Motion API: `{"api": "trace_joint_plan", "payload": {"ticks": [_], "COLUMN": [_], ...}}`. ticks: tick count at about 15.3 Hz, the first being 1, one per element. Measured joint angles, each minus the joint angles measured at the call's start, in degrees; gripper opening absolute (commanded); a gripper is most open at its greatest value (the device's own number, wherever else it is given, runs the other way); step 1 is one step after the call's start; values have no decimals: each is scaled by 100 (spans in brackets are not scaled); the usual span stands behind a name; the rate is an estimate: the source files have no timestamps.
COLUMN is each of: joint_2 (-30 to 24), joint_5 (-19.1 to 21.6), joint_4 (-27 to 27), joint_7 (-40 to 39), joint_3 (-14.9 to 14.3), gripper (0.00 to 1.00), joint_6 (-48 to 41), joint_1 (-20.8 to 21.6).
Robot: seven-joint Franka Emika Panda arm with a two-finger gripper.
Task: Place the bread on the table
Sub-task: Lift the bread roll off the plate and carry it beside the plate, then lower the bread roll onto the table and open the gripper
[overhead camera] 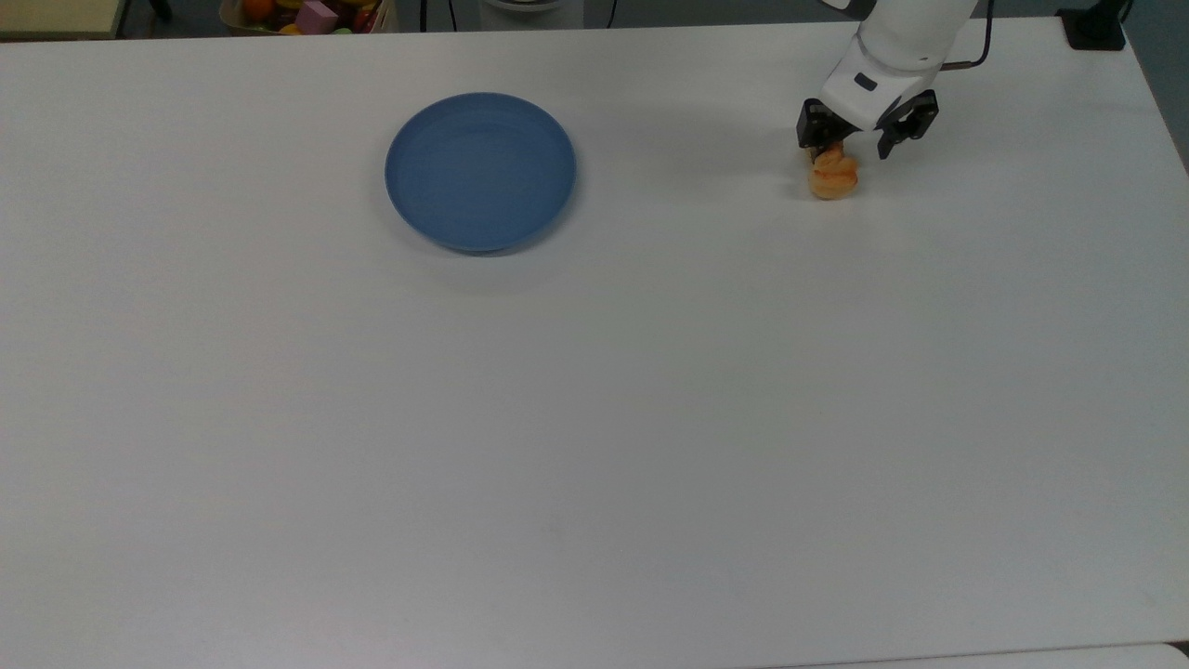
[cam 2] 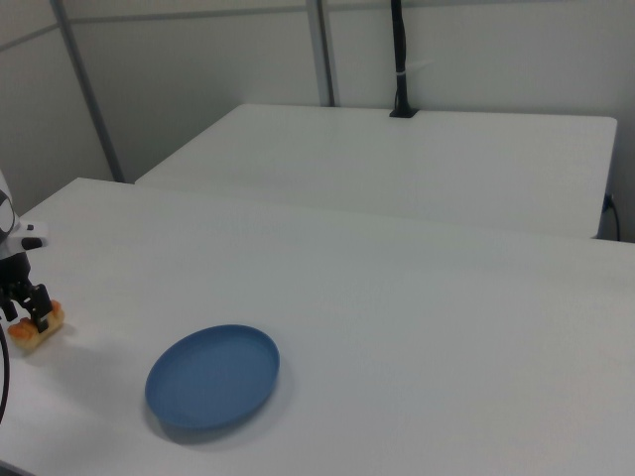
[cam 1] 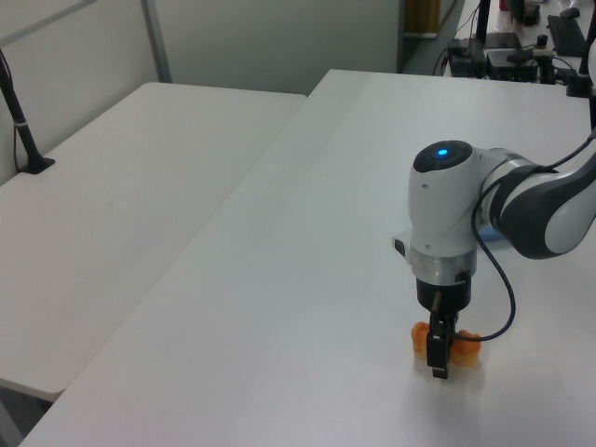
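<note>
Under parted gripper (overhead camera: 856, 149), bread (overhead camera: 833, 177) tabled.

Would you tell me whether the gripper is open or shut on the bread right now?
Open. In the top view the gripper has its fingers spread wide, and the bread lies on the table.

Soft, even overhead light washes my counter (overhead camera: 594, 418) to a pale grey-white, without glare. Shadows are faint: a diffuse smudge under the blue plate (overhead camera: 480, 171) and a weak patch beside my claw (overhead camera: 856, 147). The right view looks slightly hazy.
</note>
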Motion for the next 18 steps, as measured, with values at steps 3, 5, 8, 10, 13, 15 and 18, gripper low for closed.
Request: {"api": "trace_joint_plan", "payload": {"ticks": [3,5,8,10,13,15,18], "joint_2": [-10,-15,-15,-15,-15,-24,-250], "joint_5": [0,0,0,0,0,-1,-16], "joint_4": [51,53,53,53,53,55,112], "joint_7": [1,1,1,1,1,1,1], "joint_3": [0,0,0,0,0,0,-4], "gripper": [100,100,100,100,100,100,100], "joint_6": [0,0,0,0,0,0,-173], "joint_1": [-11,-12,-12,-12,-12,-13,-107]}}
